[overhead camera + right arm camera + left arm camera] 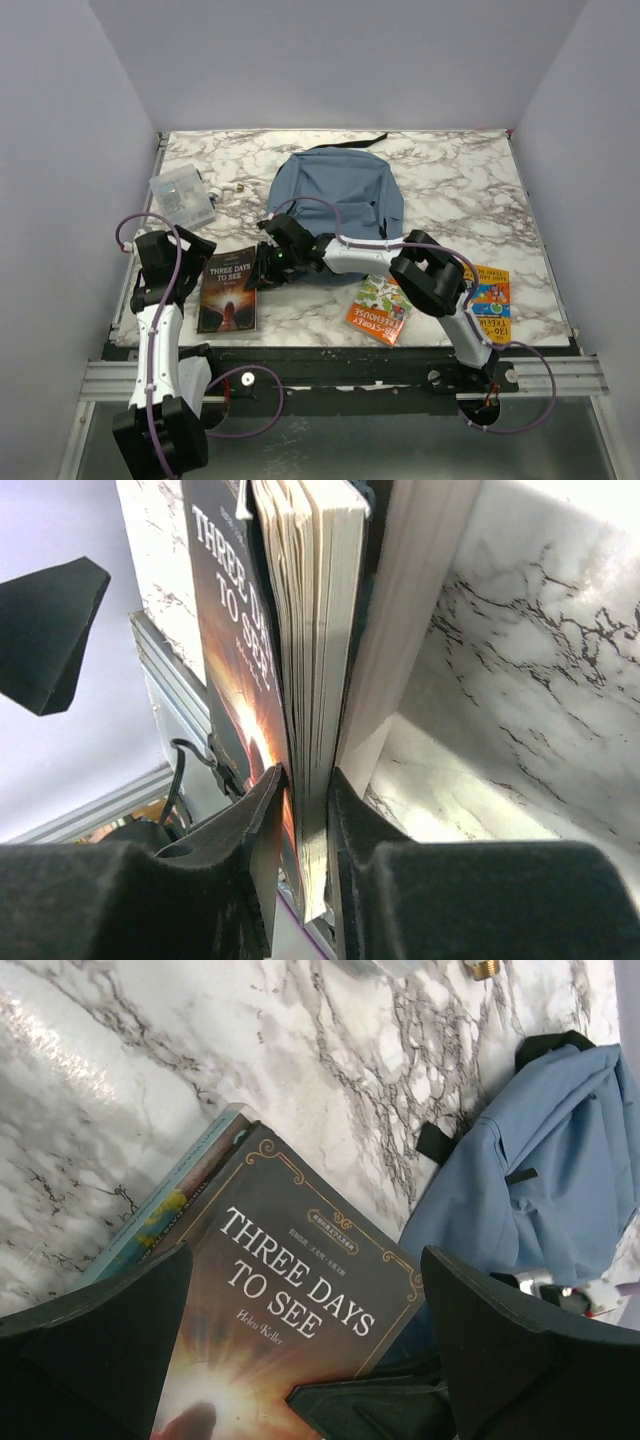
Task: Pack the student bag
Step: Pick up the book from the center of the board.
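The student bag (335, 195) lies flat on the marble table (450, 170), centre and toward the far side. Just near-left of it sits the dark book (228, 292) (titled "Three Days to See"), lying on a teal-edged book (165, 1205). The right gripper (308, 780) reaches across and pinches the dark book's page edge, 1 finger on the cover and 1 behind the pages. The left gripper (305, 1260) hovers over the same book, jaws spread wide, holding nothing. 2 colourful books (380, 308) lie near right, and a clear box (183, 195) sits far left.
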`<state>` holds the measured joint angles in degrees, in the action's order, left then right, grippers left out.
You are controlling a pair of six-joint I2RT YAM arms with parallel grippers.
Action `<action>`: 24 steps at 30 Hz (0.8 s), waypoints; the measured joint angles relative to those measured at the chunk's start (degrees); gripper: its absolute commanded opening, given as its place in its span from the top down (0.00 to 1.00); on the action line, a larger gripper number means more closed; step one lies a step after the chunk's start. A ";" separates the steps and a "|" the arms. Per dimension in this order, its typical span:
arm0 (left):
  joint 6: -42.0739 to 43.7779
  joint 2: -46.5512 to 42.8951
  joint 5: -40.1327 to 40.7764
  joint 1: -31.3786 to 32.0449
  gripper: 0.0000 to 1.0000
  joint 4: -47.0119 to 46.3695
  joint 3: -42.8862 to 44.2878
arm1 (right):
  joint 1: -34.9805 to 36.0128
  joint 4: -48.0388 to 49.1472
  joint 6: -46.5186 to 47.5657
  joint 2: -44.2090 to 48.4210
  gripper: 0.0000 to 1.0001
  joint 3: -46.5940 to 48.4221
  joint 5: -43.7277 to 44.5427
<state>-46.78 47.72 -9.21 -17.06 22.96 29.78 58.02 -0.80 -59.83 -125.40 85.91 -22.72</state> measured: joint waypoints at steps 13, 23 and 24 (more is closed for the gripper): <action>7.45 -6.78 4.00 6.99 0.02 9.07 6.29 | -0.02 -8.79 3.76 5.49 1.00 2.84 1.09; 3.91 -15.61 -16.48 7.82 0.04 9.22 12.57 | -7.04 1.16 1.53 18.32 1.00 -6.45 -5.90; 1.77 -15.85 -20.48 7.96 0.04 6.40 11.87 | -9.66 3.91 0.17 20.55 1.00 -8.68 -7.21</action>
<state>-45.01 31.88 -29.69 -9.10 29.36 41.65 48.36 3.11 -59.66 -104.86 77.23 -29.93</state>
